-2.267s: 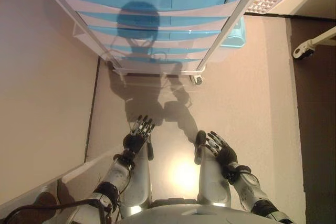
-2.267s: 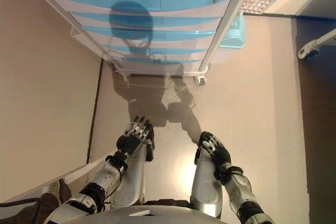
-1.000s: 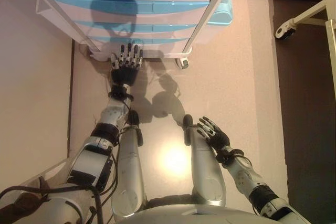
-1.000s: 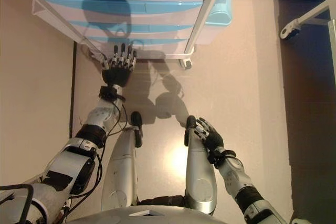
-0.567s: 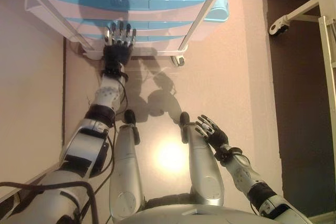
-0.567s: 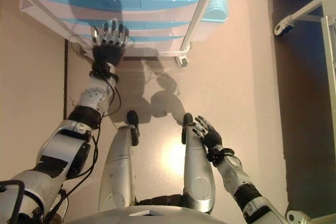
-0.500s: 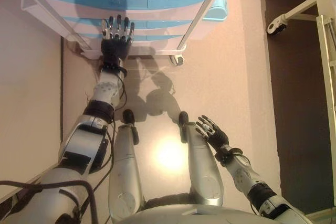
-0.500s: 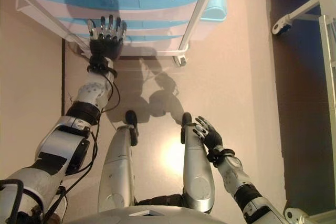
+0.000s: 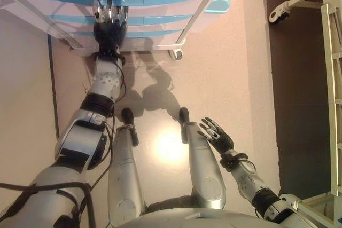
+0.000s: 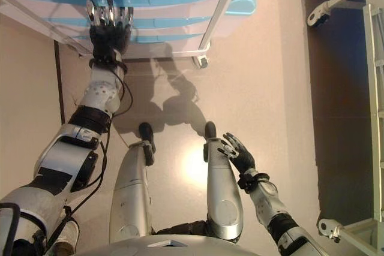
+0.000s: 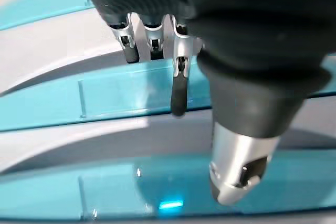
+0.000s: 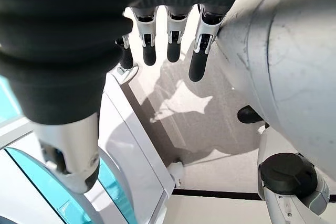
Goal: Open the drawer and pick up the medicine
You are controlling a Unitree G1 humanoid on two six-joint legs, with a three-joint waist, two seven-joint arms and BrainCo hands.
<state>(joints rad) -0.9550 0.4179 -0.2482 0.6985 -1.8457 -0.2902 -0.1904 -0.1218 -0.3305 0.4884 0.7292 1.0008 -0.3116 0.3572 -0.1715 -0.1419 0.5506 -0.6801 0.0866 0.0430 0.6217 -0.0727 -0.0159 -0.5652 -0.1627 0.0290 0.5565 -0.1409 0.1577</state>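
**Left hand at the drawer fronts, medicine out of sight**

No medicine is showing in any view. The drawer unit, a white frame on castors with stacked blue-fronted drawers, is standing at the far edge of the floor, its drawers all looking pushed in. The left hand is reaching over a lower blue drawer front with fingers bent downward, holding nothing (contact with the front cannot be told). The right hand is hanging low near the robot, well apart from the unit, fingers loosely extended and empty. A white wheeled frame is standing off to the right.
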